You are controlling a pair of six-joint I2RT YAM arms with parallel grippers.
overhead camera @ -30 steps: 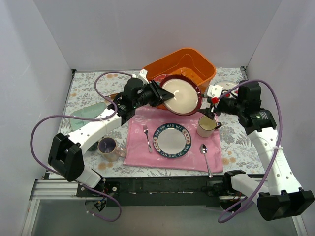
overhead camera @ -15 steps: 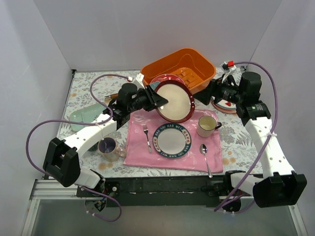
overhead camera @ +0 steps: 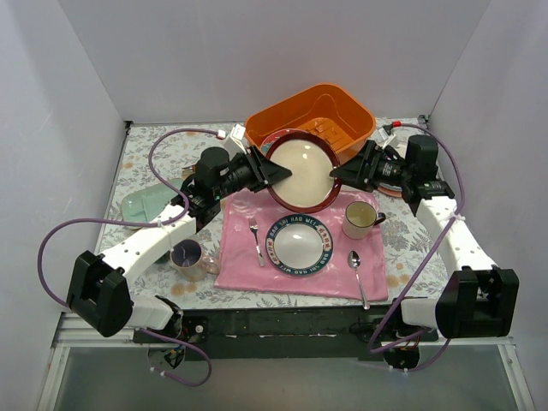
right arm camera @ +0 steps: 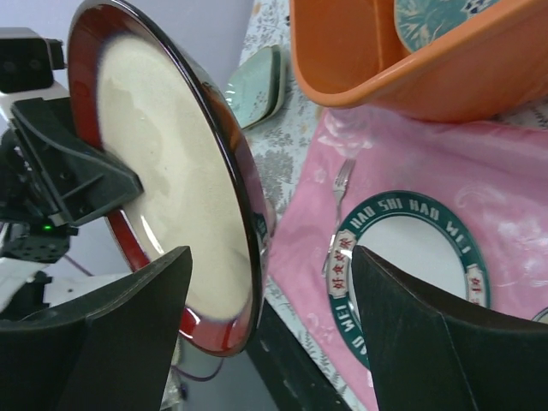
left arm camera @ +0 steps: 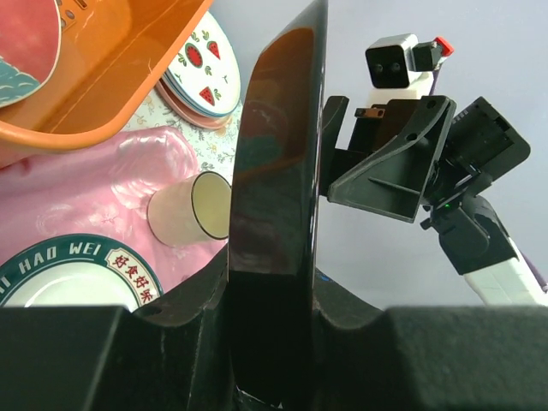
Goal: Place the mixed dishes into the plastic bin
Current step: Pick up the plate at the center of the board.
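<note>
Two-arm handover, apparently: left gripper [overhead camera: 276,171] clamps red-rimmed plate [overhead camera: 301,171] at 9 o'clock; right gripper [overhead camera: 337,175], spread, straddles 3 o'clock.

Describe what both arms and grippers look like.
The left arm and right arm match: white links, black joints, a looping purple cable. The left gripper and right gripper are black, angular, two-fingered. A white camera block with a red tab tops the right wrist.

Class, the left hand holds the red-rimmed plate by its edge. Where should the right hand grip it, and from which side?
Probably its free rim opposite the left hand, approached from the right with a finger on each face. The red-rimmed plate is held tilted, face up, thin edge toward the open right hand.
</note>
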